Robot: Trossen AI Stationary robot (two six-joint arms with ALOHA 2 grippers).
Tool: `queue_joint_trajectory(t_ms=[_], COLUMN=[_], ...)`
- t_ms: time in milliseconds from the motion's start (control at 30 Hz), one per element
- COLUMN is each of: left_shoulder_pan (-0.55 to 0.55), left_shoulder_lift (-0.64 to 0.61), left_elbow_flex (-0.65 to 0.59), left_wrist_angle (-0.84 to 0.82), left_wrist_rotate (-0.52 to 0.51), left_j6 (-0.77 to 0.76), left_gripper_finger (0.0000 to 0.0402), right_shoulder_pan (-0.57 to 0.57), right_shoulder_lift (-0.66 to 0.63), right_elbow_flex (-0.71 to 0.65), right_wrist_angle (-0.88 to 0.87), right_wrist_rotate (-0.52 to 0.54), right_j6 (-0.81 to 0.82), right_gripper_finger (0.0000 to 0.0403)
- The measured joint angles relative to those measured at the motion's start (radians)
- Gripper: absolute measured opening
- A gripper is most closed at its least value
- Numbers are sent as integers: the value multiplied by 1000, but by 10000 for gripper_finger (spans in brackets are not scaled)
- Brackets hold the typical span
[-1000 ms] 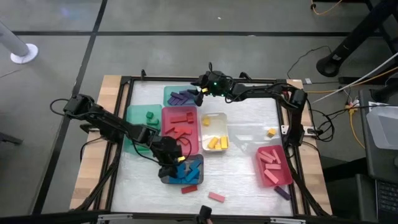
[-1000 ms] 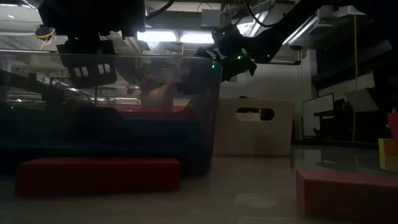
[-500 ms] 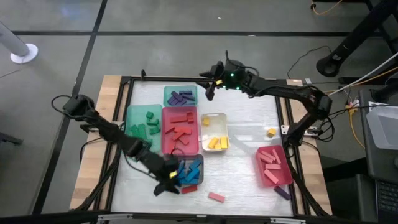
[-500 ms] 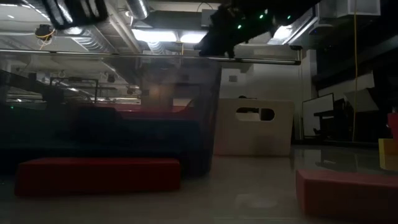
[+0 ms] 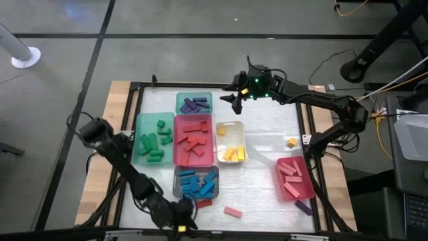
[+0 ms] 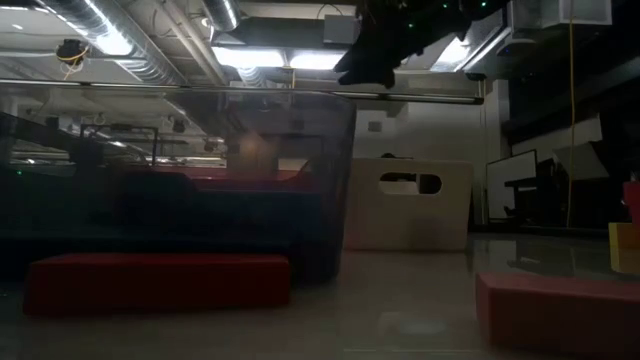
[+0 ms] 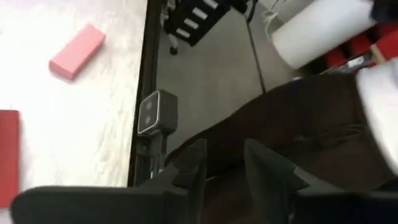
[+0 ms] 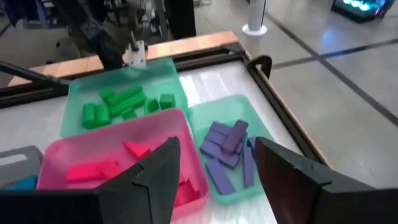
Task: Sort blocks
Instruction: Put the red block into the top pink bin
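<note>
left gripper [image 5: 179, 219] sits at the tabletop's near edge, jaws parted and empty, red block [image 5: 203, 203] at its 1 o'clock, lying crosswise; right gripper [image 5: 235, 96] open far off.

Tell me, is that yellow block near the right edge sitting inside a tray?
No, the yellow block lies alone on the bare table, apart from the pink tray.

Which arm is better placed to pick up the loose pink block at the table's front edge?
Left. The left gripper sits at the front edge, close to the pink block, nothing between its fingers. The right gripper is open at the far side.
</note>
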Motion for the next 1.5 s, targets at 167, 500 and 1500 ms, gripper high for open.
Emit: queue_joint_trajectory(t_ms=[167,500,1500], left_shoulder_pan=[-10,-16,19], left_shoulder_lift=[92,161,223], left_elbow_flex=[103,144,240], left_wrist_angle=[-141,-366,-462], left_wrist_rotate=[-114,-292,-316], left_j6=[-47,-74,-86], left_gripper_finger=[55,12,1], right_shoulder_pan=[0,0,0], right_shoulder_lift=[0,0,1], right_elbow_flex=[0,0,0], right_wrist_angle=[-47,-54,-53], right_wrist_rotate=[0,0,0], right_j6=[2,4,4], right_gripper_finger=[205,205,205])
